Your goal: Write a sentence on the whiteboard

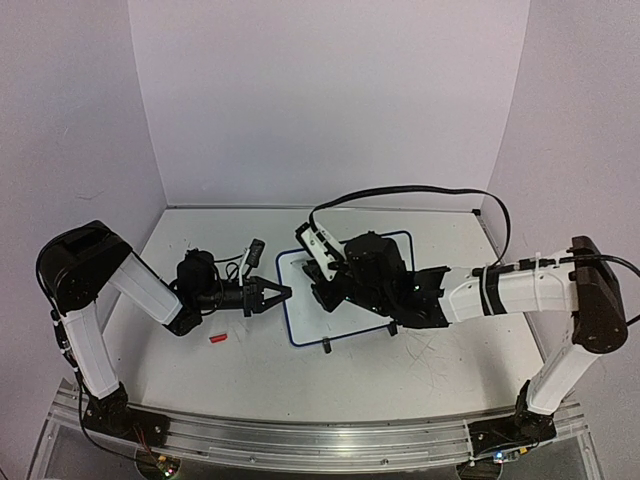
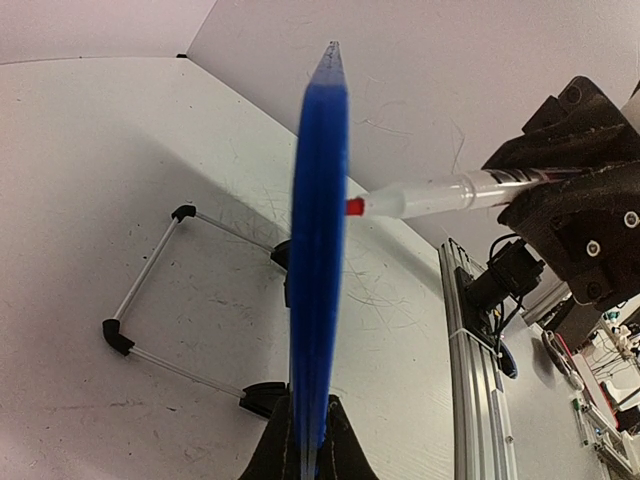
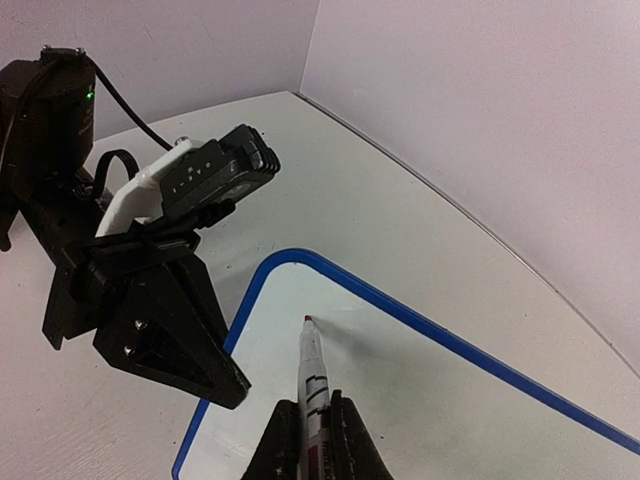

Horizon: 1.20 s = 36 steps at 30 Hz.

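Observation:
The whiteboard stands upright on the table at the centre, with a dark-blue rim and black clip feet. My left gripper is shut on its left edge; in the left wrist view the rim runs edge-on up from the closed gripper. My right gripper is shut on a white marker in front of the board. The marker's red tip points at the white surface near the corner, and the marker also shows from the left wrist. No red letters of the sentence show on the board.
A small red marker cap lies on the table left of the board. A thin wire stand with black corners is joined to the board's clips. The aluminium rail runs along the table's near edge. Walls close the back and sides.

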{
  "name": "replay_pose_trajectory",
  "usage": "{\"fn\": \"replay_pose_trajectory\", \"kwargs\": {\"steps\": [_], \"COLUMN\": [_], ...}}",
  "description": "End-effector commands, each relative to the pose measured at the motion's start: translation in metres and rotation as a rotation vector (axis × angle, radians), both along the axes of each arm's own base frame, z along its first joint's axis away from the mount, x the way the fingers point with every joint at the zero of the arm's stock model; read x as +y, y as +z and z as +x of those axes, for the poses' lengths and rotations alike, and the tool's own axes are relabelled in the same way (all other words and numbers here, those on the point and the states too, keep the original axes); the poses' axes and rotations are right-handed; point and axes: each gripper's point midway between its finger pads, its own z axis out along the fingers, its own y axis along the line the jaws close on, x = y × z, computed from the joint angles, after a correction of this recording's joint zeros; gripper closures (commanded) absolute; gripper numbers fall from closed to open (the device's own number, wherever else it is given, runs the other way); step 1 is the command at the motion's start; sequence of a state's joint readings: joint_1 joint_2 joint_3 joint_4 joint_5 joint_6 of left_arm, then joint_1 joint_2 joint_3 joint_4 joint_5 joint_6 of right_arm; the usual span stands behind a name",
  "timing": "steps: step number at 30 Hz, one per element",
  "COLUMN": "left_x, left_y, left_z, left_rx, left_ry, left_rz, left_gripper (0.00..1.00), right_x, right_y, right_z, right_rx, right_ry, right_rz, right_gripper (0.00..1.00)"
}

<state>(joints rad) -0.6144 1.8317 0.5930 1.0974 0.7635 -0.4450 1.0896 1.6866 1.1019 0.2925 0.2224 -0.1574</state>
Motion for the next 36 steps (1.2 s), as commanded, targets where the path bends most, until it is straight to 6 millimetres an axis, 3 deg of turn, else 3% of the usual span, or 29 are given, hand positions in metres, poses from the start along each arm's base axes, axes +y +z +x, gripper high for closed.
{"fn": "replay_pose_trajectory", "kwargs": {"steps": [1,36], "left_x": [0.003,0.003], "left_y": [0.011,0.015], "left_z": [-0.003,0.0], "left_rx": [-0.025,-0.035], "left_ry": [0.005,0.014], "left_rz": [-0.013,-0.01], "left_gripper": [1.0,1.0], "right_x": [0.007,0.006], "right_y": [0.019,-0.012], "right_z": [0.007,-0.012], "right_rx": [-0.039,0.036], "right_ry": [-0.023,0.008], "right_rz": [0.046,0.01], "right_gripper": [1.0,1.0]}}
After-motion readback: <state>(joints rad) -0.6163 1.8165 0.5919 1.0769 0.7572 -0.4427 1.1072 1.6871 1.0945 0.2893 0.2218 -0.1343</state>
